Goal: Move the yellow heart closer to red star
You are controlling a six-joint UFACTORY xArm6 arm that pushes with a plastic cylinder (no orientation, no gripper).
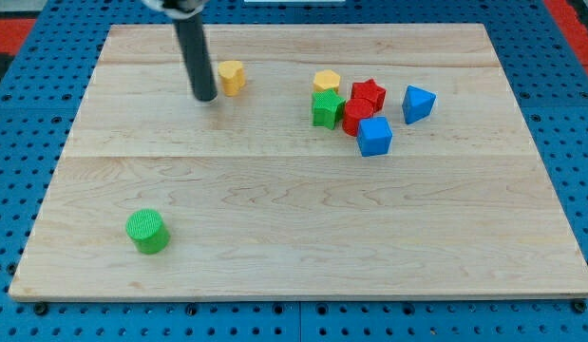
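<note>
The yellow heart [233, 76] lies on the wooden board near the view's top, left of centre. My tip [205, 98] stands just to its left and slightly below, close to it or touching; I cannot tell which. The red star [369, 94] sits in a cluster at the view's upper right, well to the right of the heart.
Around the red star are a yellow hexagon [326, 82], a green star-like block [326, 109], a red block [356, 117], a blue cube [374, 136] and a blue block [418, 103]. A green cylinder [146, 231] stands at the lower left. The board [303, 228] rests on blue pegboard.
</note>
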